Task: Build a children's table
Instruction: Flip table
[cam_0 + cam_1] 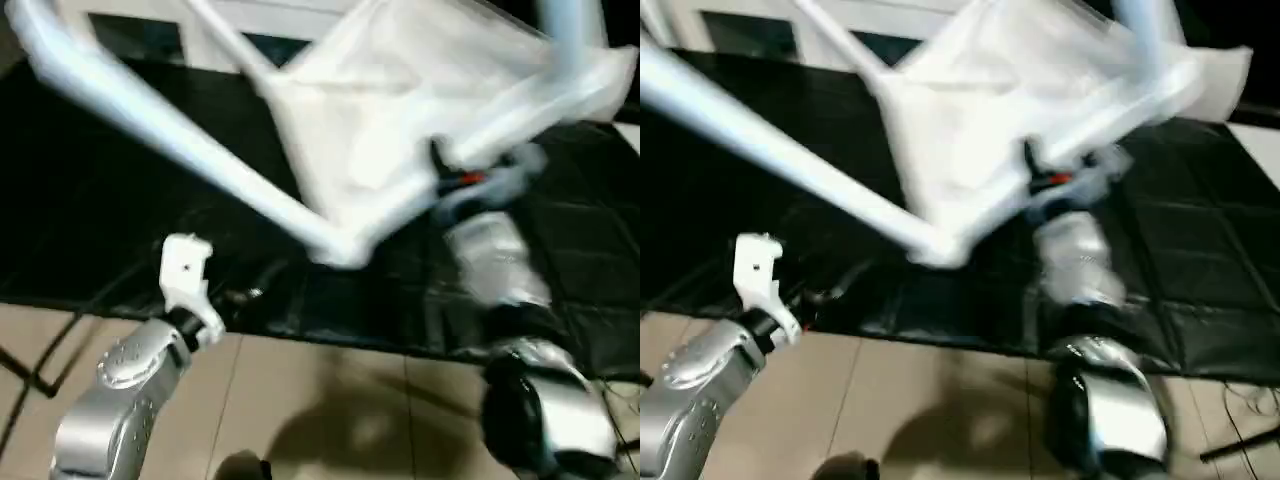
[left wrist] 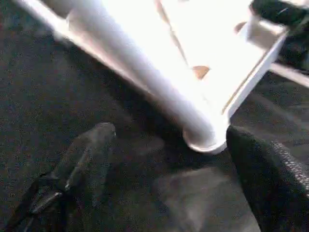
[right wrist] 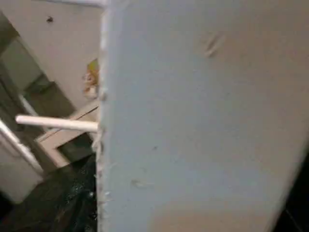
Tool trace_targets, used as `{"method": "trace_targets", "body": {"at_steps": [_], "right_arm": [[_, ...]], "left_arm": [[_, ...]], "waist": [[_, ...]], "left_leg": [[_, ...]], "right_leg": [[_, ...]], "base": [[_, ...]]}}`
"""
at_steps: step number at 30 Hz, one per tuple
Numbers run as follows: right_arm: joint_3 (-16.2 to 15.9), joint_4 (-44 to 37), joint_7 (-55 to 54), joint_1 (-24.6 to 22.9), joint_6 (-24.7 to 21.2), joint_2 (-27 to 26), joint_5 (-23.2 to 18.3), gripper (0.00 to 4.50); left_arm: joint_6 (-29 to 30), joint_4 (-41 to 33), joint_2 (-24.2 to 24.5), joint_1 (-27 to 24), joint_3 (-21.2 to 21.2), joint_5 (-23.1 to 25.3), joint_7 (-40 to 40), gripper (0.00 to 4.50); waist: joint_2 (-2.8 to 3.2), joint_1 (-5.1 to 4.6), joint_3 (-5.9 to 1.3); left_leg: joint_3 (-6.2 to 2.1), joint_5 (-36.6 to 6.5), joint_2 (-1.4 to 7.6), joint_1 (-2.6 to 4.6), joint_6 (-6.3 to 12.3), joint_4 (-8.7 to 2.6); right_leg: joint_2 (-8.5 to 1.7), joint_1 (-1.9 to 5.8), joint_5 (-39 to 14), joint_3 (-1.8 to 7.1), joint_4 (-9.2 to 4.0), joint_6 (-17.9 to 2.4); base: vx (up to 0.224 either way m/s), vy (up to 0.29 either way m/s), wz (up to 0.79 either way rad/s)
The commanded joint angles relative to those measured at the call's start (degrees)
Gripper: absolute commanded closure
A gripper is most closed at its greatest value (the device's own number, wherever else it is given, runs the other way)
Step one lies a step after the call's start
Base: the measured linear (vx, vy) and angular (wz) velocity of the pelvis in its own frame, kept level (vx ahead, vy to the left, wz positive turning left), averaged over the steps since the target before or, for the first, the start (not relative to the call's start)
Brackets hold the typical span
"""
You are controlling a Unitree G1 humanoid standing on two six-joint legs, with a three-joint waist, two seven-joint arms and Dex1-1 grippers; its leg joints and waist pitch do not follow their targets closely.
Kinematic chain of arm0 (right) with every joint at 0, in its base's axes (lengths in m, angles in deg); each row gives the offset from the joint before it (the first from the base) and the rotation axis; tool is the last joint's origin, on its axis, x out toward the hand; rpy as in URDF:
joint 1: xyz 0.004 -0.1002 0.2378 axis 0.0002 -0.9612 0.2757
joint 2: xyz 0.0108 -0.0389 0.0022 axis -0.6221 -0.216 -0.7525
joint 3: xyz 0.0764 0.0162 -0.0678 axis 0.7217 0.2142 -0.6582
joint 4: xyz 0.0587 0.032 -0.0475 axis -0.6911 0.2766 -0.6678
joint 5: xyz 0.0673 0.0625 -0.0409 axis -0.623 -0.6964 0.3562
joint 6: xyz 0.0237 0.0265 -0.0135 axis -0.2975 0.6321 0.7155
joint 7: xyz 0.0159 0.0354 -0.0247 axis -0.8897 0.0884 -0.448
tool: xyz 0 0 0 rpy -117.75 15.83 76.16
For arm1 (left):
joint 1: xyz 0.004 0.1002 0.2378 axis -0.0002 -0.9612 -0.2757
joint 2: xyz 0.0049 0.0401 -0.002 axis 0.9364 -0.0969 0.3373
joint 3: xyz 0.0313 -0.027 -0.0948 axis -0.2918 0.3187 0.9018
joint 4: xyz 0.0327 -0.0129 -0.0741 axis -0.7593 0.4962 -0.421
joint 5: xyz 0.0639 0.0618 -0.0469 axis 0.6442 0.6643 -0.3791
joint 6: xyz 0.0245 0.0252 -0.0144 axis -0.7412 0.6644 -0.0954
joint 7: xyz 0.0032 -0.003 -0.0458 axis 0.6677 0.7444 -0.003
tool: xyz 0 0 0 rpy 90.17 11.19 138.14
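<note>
1. The white tabletop [image 1: 400,110] is lifted and tilted above the black mat [image 1: 110,230], its lower corner near the mat's front edge and its far side rising toward picture right.
2. Three legs can be counted in the head views, all blurred: one long leg [image 1: 170,140] running from the lower corner socket up to the picture's left, a thinner one [image 1: 235,45] behind it, and one [image 1: 570,40] standing up at the top right. Their far ends are cut off by the picture edges. A fourth cannot be made out.
3. The right gripper [image 1: 450,172] is at the tabletop's near edge, the silver forearm reaching up from the bottom right. Its black fingers are set on the edge, and though they are blurred, it grips the edge. In the right wrist view a pale panel surface [image 3: 203,121] fills most of the picture.
4. The left gripper [image 2: 164,145] hangs wide open and empty just below the lower corner socket [image 2: 205,137], the two black fingers [image 2: 82,159] apart on either side, touching nothing.
5. The left arm's silver forearm rises from the bottom left, bent at the wrist, with a white bracket [image 1: 187,275] over the mat's front edge.
6. Behind the mat stands a white cabinet [image 1: 140,25], partly hidden; beige floor tiles [image 1: 330,400] lie in front.
</note>
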Motion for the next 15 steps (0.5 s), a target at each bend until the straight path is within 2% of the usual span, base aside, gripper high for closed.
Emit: {"method": "trace_targets", "body": {"at_steps": [1, 3, 4, 5, 6, 7, 10, 11, 14, 15], "right_arm": [[0.97, -7.51, -2.43, -0.03, 1.4, 3.3, 2.64, 2.51], [-0.52, -12.17, -4.59, -2.11, -0.8, 4.56, 5.22, 2.51], [-0.52, -12.17, -4.59, -2.11, -0.8, 4.56, 5.22, 2.51], [-1.14, -13.88, -5.52, -2.88, -1.62, 5.01, 6.39, 2.51], [-2.07, -17.62, -7.87, -4.63, -3.25, 5.6, 8.62, 2.52], [-2.32, -18.75, -8.57, -5.16, -3.78, 5.69, 9.2, 2.52], [-4.57, -24.58, -11.22, -7.98, -6.28, 6.2, 12.43, 2.52], [-5.99, -25.47, -10.97, -8.61, -6.46, 6.78, 14.14, 2.52], [-8.0, -26.93, -11.42, -9.43, -7.28, 7.44, 16.71, 2.54], [-8.5, -27.17, -11.72, -9.49, -7.58, 7.47, 17.21, 2.54]], "left_arm": [[0.74, -2.61, 0.76, 1.03, -1.29, 0.08, -1.13, 0.07], [1.34, -4.19, 1.27, 2.69, -1.62, -0.13, -1.08, 0.04], [1.34, -4.19, 1.27, 2.69, -1.62, -0.13, -1.08, 0.0], [1.6, -4.77, 1.06, 3.41, -1.48, -0.63, -1.05, 0.0], [2.36, -5.92, 1.24, 4.94, -1.78, -1.36, -1.62, 0.0], [2.56, -6.24, 1.41, 5.34, -1.97, -1.4, -1.84, 0.0], [3.01, -7.21, 2.31, 7.15, -2.83, -0.97, -2.06, 0.0], [2.94, -7.34, 2.32, 7.72, -2.76, -0.79, -1.71, 0.0], [3.31, -7.63, 2.22, 8.74, -2.55, -0.39, -0.99, 0.0], [3.34, -7.67, 2.35, 9.18, -2.59, -0.03, -0.87, 0.0]], "waist": [[0.07, -0.91, -4.0], [0.04, -1.07, -3.7], [0.01, -1.12, -3.74], [0.11, -1.53, -3.6], [0.05, -1.65, -3.57], [0.13, -1.9, -3.56], [-0.2, -2.66, -3.5], [-0.45, -2.75, -3.56], [-0.44, -3.62, -3.5], [-0.63, -3.83, -3.5]], "left_leg": [[-0.97, -1.29, 4.03, 2.96, -0.4, -3.81], [-0.92, -3.62, 3.97, 2.89, -1.48, -4.11], [-0.97, -4.1, 3.95, 2.8, -1.87, -4.18], [-1.02, -5.75, 3.81, 2.44, -2.59, -4.36], [-0.93, -7.0, 3.86, 2.83, -3.36, -4.38], [-1.01, -7.74, 3.8, 2.76, -3.89, -4.51], [-1.09, -8.05, 3.61, 2.42, -4.17, -4.61], [-0.95, -8.17, 3.61, 2.49, -4.01, -4.47], [-1.02, -8.23, 3.49, 2.2, -3.77, -4.38], [-1.02, -8.12, 3.49, 2.14, -3.59, -4.34]], "right_leg": [[-3.71, 1.72, 8.77, 1.87, -3.15, -8.46], [-3.7, 1.62, 5.24, 1.98, -3.6, -7.58], [-3.76, 1.7, 4.44, 1.98, -3.62, -7.36], [-3.94, 1.85, 1.98, 2.04, -3.83, -6.89], [-3.82, 1.47, -0.02, 2.13, -4.17, -6.23], [-3.77, 1.46, -0.95, 2.13, -4.25, -5.98], [-3.69, 1.57, -1.85, 2.11, -4.43, -5.15], [-3.76, 1.48, -1.87, 2.19, -4.43, -5.13], [-3.73, 1.62, -3.13, 2.22, -4.57, -5.28], [-3.77, 1.63, -3.37, 2.23, -4.59, -5.27]], "base": [[0.0, 0.0, 0.0], [0.0, 0.0, 0.0], [0.0, 0.0, 0.0], [0.0, 0.0, 0.0], [0.0, 0.0, 0.0], [0.0, 0.0, 0.0], [0.0, 0.0, 0.0], [0.0, 0.0, 0.0], [0.0, 0.0, 0.0], [0.0, 0.0, 0.0]]}}
